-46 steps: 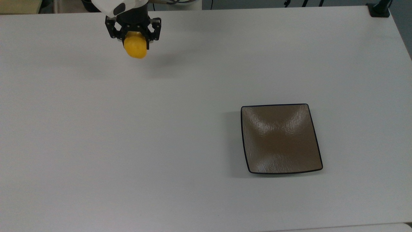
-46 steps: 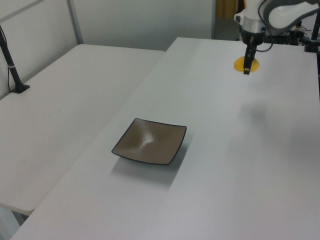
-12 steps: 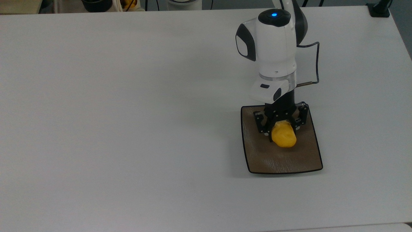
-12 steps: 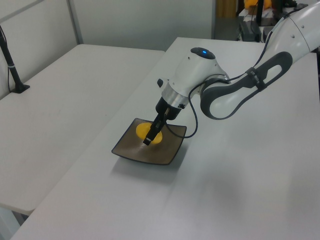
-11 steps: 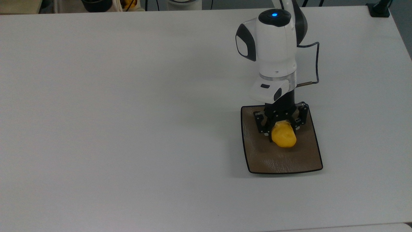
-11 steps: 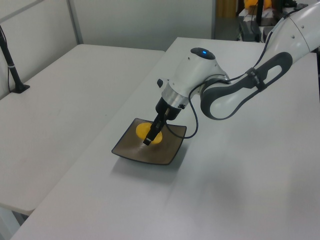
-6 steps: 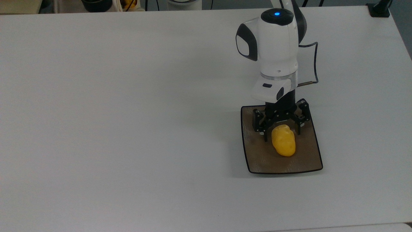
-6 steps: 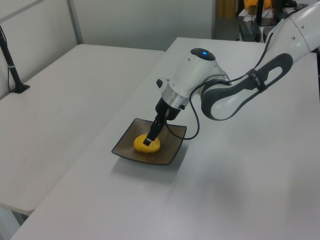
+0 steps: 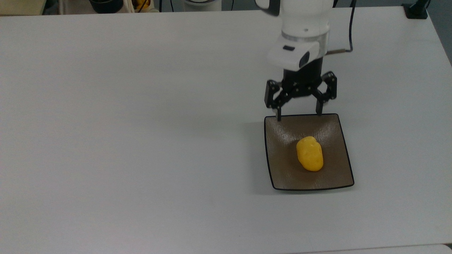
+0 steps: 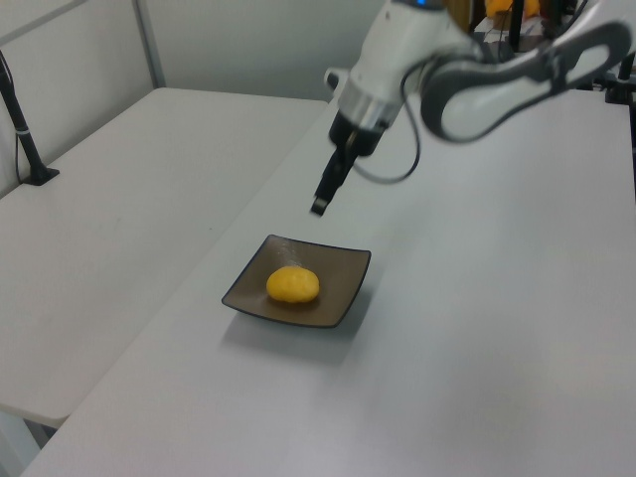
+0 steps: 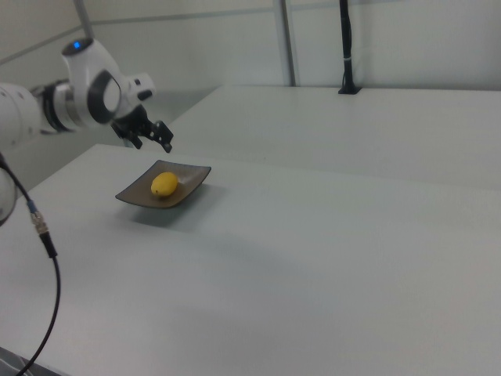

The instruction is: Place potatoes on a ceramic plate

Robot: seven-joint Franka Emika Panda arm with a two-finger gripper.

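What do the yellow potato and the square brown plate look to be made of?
The potato looks like moulded plastic: an even bright yellow, smooth, with shallow dimples. The plate looks like glazed ceramic: brown-grey with fine texture lines, a soft sheen, a thin dark rim and slightly upturned corners. Neither material can be confirmed by look alone.

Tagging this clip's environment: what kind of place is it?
Most likely a robotics lab or test cell: a bare white table holding just a ceramic plate and a potato, the gripper open above, plus a black pole clamped to a neighbouring table.
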